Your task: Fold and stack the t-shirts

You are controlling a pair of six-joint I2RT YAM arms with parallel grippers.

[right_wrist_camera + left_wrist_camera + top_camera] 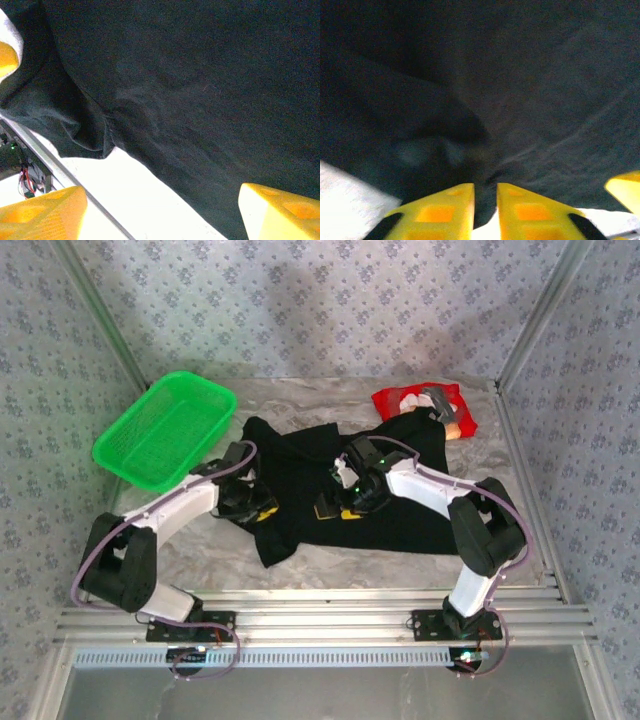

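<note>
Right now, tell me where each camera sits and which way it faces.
Top: above and behind the arms, looking down on table, basket, red tee, black tee; left arm and right arm show.
Left wrist: on the left arm, facing down at the black tee; left gripper shows.
Right wrist: on the right arm, facing down at the tee's edge and table; open right gripper shows.
Shared: both wrist views see the black tee.

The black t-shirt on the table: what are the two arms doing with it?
The black t-shirt lies spread on the table. The left gripper, nearly shut, holds nothing, while the right gripper hangs open above the cloth. A folded red t-shirt lies at the back right, and a green basket sits at the back left.
</note>
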